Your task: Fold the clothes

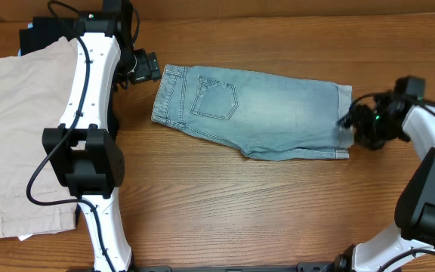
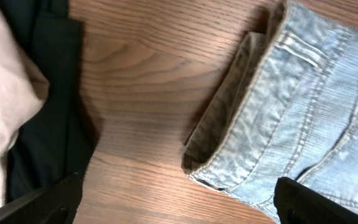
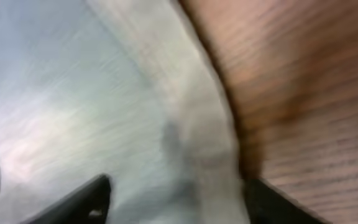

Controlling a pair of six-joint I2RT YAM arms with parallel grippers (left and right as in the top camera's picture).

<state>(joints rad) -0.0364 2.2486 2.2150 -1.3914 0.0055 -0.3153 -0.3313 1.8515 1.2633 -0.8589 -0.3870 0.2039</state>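
The beige shorts (image 1: 21, 136) lie flat at the far left of the table (image 1: 278, 196), with a black garment (image 1: 40, 34) showing behind their top edge. The white left arm (image 1: 89, 91) stretches over them. The left gripper (image 1: 146, 66) hangs just beside the waistband of the denim shorts (image 1: 255, 113). In the left wrist view its jaws are spread wide over bare wood and the corner of the waistband.

The denim shorts lie flat in the middle of the table, waistband to the left and leg hem to the right. One stitched back pocket (image 1: 214, 100) faces up.

At the right end, the right gripper (image 1: 350, 121) sits at the leg hem. The right wrist view is blurred, yet it shows the jaws apart with the pale hem running between the fingers (image 3: 86, 199). Whether they touch the cloth cannot be told.
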